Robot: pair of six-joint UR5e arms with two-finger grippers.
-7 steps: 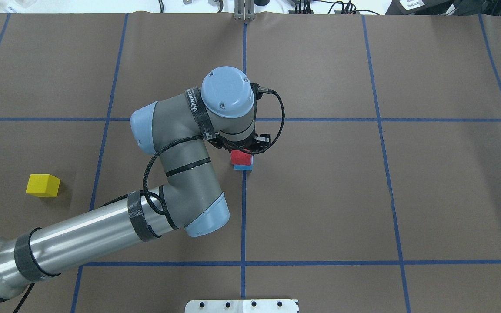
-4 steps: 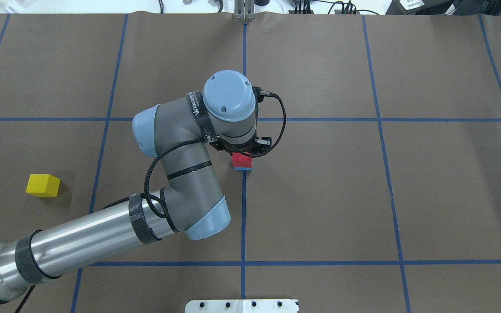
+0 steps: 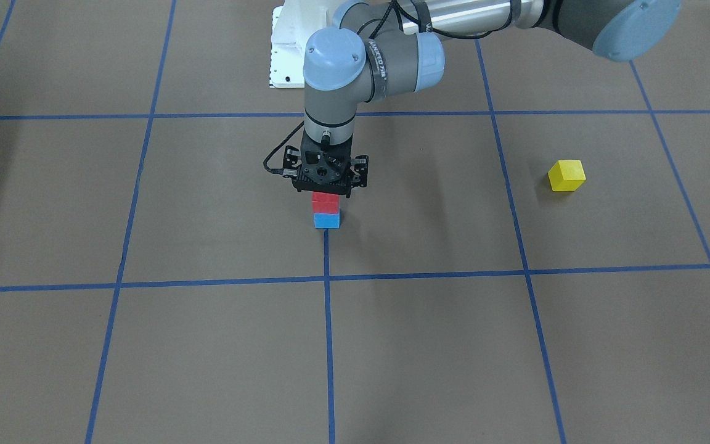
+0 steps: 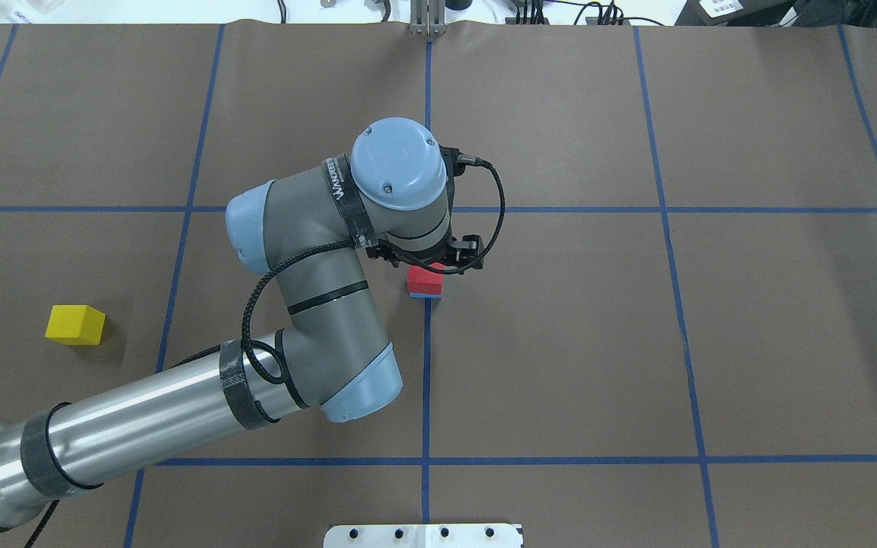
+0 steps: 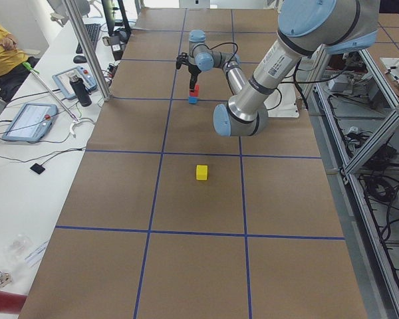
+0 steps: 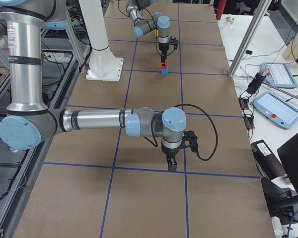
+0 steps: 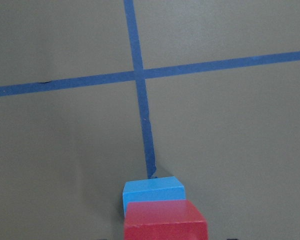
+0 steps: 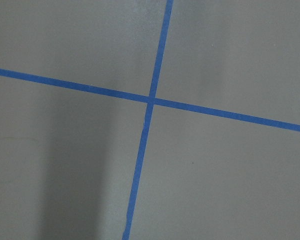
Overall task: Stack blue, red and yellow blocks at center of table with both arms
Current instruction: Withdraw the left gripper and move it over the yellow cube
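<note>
A red block (image 3: 325,201) sits on a blue block (image 3: 326,220) on a tape line at the table's center. My left gripper (image 3: 327,186) hangs straight down right over the red block, its linkage spread wide, so it looks open. In the left wrist view the red block (image 7: 165,220) lies on the blue block (image 7: 153,190) at the bottom edge, and no fingers show. The yellow block (image 4: 75,325) lies alone on the robot's left side, also in the front view (image 3: 567,176). My right gripper (image 6: 172,167) shows only in the exterior right view, pointing down over bare table; I cannot tell whether it is open.
Brown paper with blue tape grid lines (image 4: 425,380) covers the table. The robot's white base plate (image 4: 423,535) sits at the near edge. Tablets and cables lie on the side bench (image 6: 275,106). The right wrist view shows only a tape crossing (image 8: 151,99).
My left arm dipped a little onto the stack, then rose again. The gripper's linkage has spread wider. The red block now sits squarely on the blue one.
</note>
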